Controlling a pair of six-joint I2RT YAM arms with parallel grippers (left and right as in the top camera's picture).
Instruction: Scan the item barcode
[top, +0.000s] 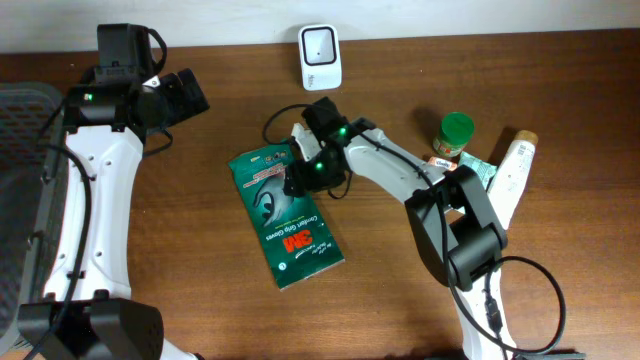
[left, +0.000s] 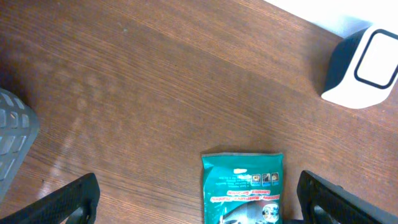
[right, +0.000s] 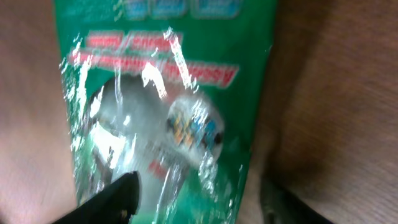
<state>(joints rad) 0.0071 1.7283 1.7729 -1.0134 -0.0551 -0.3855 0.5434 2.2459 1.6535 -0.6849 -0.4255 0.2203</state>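
The item, a flat green glove packet (top: 285, 215), lies on the wooden table with its printed front up; no barcode shows. My right gripper (top: 310, 172) hangs low over its upper right edge. In the right wrist view the packet (right: 180, 81) fills the frame, and the right gripper (right: 199, 186) is open, one finger over the film and the other over bare wood. My left gripper (top: 185, 95) hovers at the upper left, open wide and empty. Its wrist view shows the packet's top end (left: 242, 186) between the open fingers of the left gripper (left: 198, 199). The white scanner (top: 320, 57) stands at the back edge.
A green-capped bottle (top: 455, 135) and a white tube (top: 515, 170) sit at the right, beside the right arm's elbow. A grey basket (top: 20, 130) stands off the table's left edge. The scanner (left: 364, 65) also shows at the top right of the left wrist view.
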